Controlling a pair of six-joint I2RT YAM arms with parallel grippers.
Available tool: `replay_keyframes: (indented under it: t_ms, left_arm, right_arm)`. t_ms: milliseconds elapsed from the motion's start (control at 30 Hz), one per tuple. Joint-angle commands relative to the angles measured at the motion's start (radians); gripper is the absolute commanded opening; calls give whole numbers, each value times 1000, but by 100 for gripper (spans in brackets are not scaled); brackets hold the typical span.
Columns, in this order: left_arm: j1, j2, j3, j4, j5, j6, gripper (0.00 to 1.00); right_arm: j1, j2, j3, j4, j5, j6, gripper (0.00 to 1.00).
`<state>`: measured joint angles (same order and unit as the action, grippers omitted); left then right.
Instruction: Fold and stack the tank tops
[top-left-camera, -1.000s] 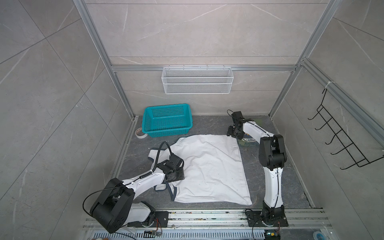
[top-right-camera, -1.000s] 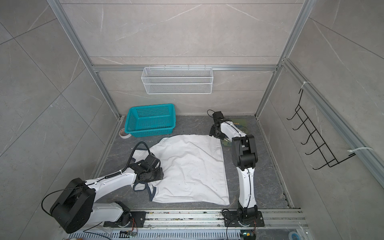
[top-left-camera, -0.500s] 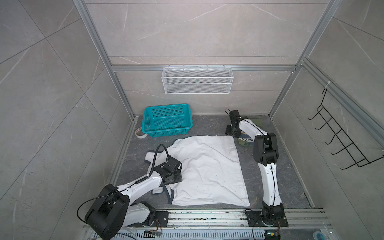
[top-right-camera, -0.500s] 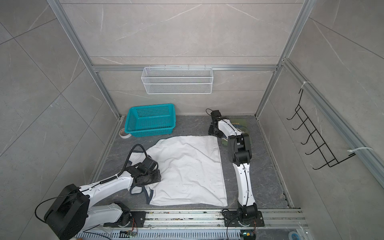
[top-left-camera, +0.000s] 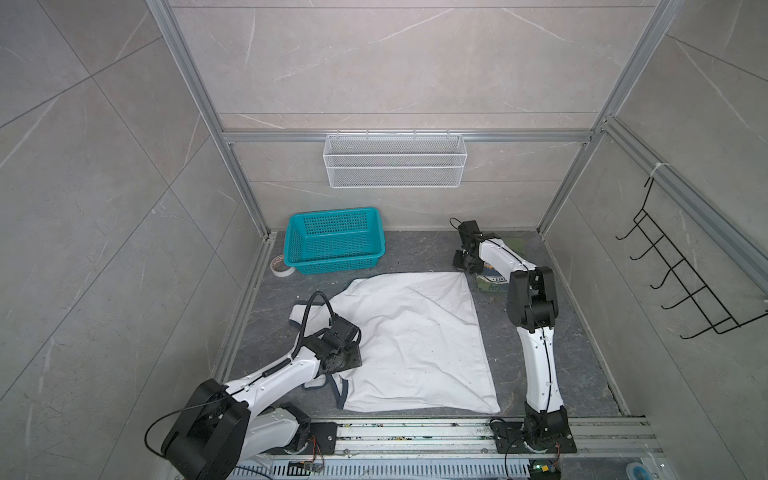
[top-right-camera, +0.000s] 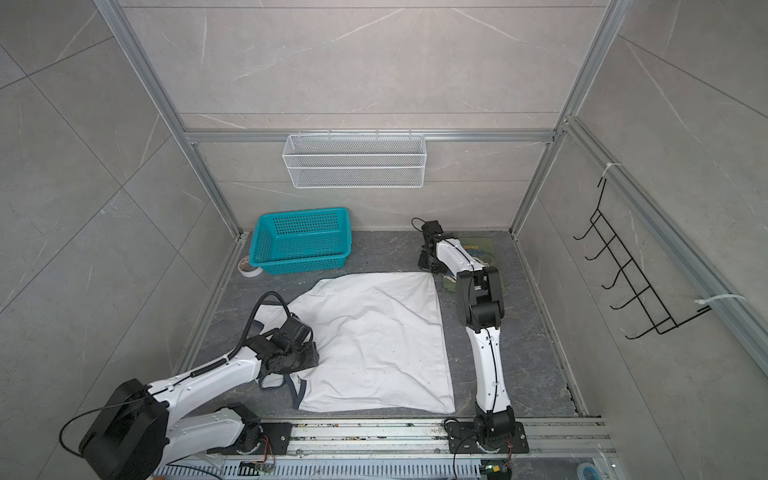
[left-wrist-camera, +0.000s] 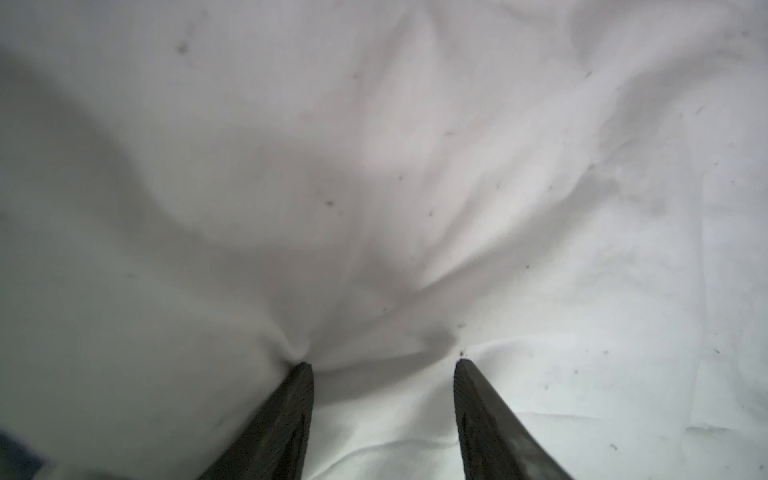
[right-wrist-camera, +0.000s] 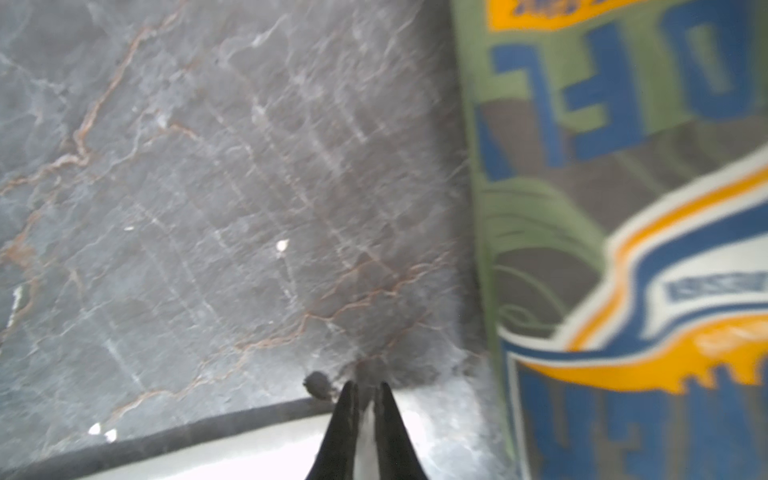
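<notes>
The white tank top (top-left-camera: 411, 340) (top-right-camera: 374, 345) lies spread flat on the dark floor, its navy-trimmed openings toward the left. My left gripper (top-left-camera: 352, 360) (top-right-camera: 309, 357) (left-wrist-camera: 382, 365) stands open, tips pressed onto its white cloth near the armholes. My right gripper (top-left-camera: 461, 264) (top-right-camera: 426, 264) (right-wrist-camera: 365, 386) is shut on the shirt's far right corner, with white cloth pinched between the jaws. The olive green tank top (top-left-camera: 494, 282) (top-right-camera: 478, 249) (right-wrist-camera: 623, 208) lies folded at the back right, graphic up, partly under the right arm.
A teal basket (top-left-camera: 334, 241) stands at the back left with a tape roll (top-left-camera: 281, 266) beside it. A white wire basket (top-left-camera: 395, 162) hangs on the back wall and a black hook rack (top-left-camera: 681, 282) on the right wall. The arms' rail (top-left-camera: 415, 432) runs along the front.
My right gripper has closed on the far right corner of the white tank top, and its elbow has shifted a little. The left gripper has shifted slightly toward the front left and stays open.
</notes>
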<state>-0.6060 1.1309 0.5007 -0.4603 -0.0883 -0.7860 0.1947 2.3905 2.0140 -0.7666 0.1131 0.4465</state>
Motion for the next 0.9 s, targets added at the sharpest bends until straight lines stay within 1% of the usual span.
replay_keyframes:
  t_ms: [0,67,133,233,300,367,400,500,600,633,700,800,867]
  left_arm:
    - [6,-69,-36,-86,-6,-35,58]
    - [6,-83,-43,-79,18,-30,58]
    - [5,-94,-45,-62,60,-18,58]
    - [3,-143,3,-79,94,10,58]
    - [7,-183,87,-128,80,34,60]
    - [34,-199,194,-192,3,62,65]
    - [76,-194,246,-206,-17,83,67]
    - [284,-142,345,-179,12,119,67]
    - [490,-39,395,-125,32,125,66]
    - [550,2,402,-97,32,124,66]
    - [651,76,401,-34,83,117,65]
    - [729,187,405,57,86,119,65]
    - [763,259,415,111,113,129,64]
  right_arm:
    - [-17,-65,5,-16,80,-23,11]
    - [-18,-81,-2,-7,88,-27,10]
    - [-17,-99,-12,8,65,-36,9]
    - [-17,-148,-64,46,26,-46,8]
    - [-16,-199,-127,92,-7,-55,9]
    - [-16,-243,-186,133,-26,-55,9]
    - [-16,-261,-208,150,-30,-57,9]
    - [-17,-276,-228,166,-31,-63,9]
    - [-16,-266,-216,151,-36,-69,9]
    - [-16,-267,-216,152,-41,-71,9]
    - [-16,-271,-221,155,-45,-73,9]
    - [-17,-272,-217,155,-49,-78,9]
    - [-19,-272,-215,155,-54,-78,9]
